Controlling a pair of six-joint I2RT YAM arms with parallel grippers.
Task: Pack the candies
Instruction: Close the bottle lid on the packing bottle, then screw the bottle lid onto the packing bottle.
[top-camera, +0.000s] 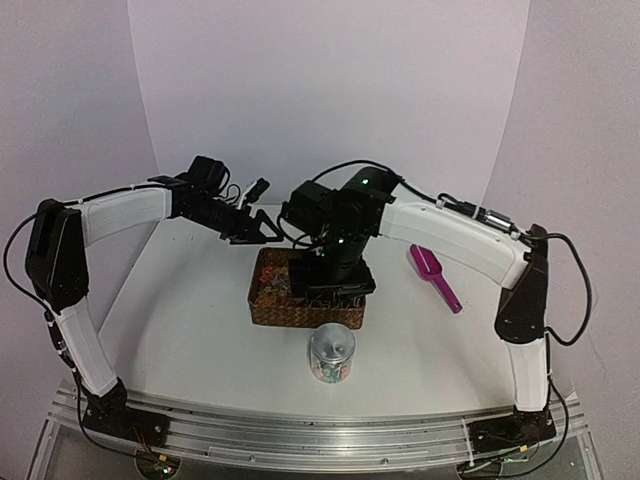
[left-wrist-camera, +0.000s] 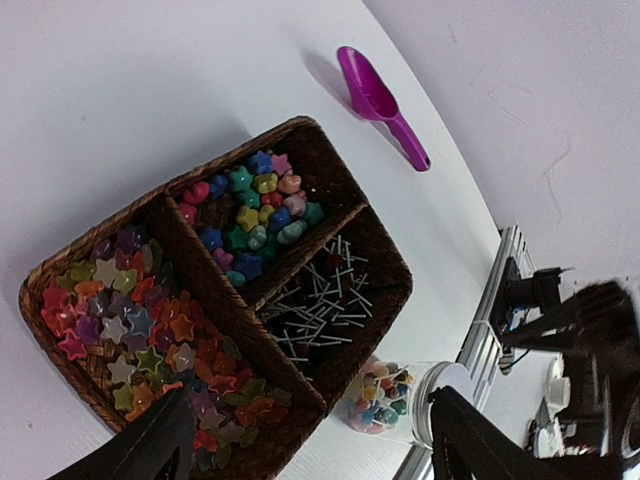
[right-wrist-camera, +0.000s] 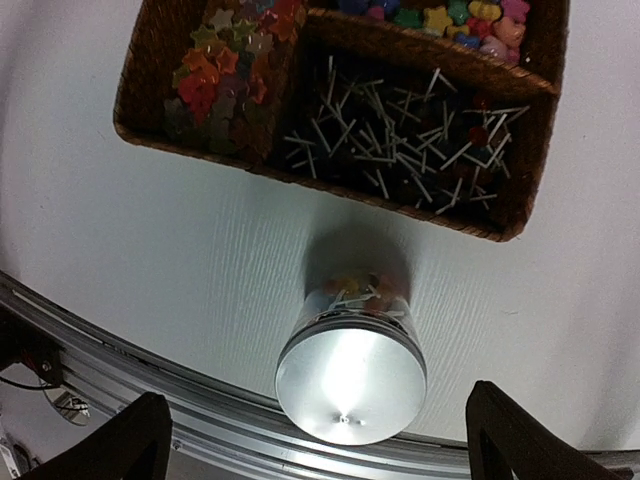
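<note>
A brown wicker basket (top-camera: 300, 316) with three compartments sits mid-table. In the left wrist view the basket (left-wrist-camera: 300, 122) holds star-shaped candies (left-wrist-camera: 130, 320), rounder mixed-colour candies (left-wrist-camera: 255, 210) and white-stick sweets (left-wrist-camera: 320, 305). A clear jar (top-camera: 332, 352) with a silver lid stands in front of it, holding some candies (left-wrist-camera: 385, 398). My left gripper (top-camera: 262, 232) hovers over the basket's far left, open and empty (left-wrist-camera: 310, 460). My right gripper (top-camera: 340, 285) hovers above the basket's near side, open and empty (right-wrist-camera: 325, 450), looking down on the jar lid (right-wrist-camera: 350, 375).
A magenta scoop (top-camera: 435, 277) lies on the table to the right of the basket, apart from it; it also shows in the left wrist view (left-wrist-camera: 380, 105). The metal rail (right-wrist-camera: 150, 385) runs along the table's near edge, just in front of the jar.
</note>
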